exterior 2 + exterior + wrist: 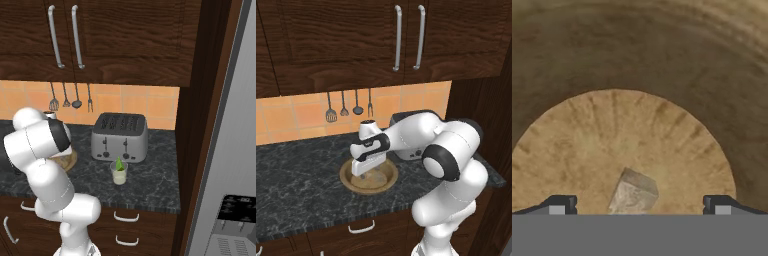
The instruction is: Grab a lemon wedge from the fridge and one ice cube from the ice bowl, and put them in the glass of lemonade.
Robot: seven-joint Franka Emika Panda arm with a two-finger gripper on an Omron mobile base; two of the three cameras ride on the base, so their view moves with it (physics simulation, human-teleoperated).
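The ice bowl (387,183), round and tan, sits on the dark counter, and its rim also shows beside the arm (70,161). My gripper (367,173) reaches straight down into it. In the hand view the bowl's wooden floor (617,135) is close, and one pale ice cube (633,192) lies between my open gripper's (639,205) fingertips (559,204); nothing is gripped. The glass of lemonade (119,175) stands in front of the toaster, with something green (119,164) poking out of its top. The grey fridge (230,150) stands at the far right.
A steel toaster (120,136) stands against the tiled wall, right of the bowl, partly behind my arm (406,125). Utensils (343,107) hang on the wall above the counter. Dark wood cabinets (356,40) hang overhead. A dark wood panel (192,125) separates counter and fridge.
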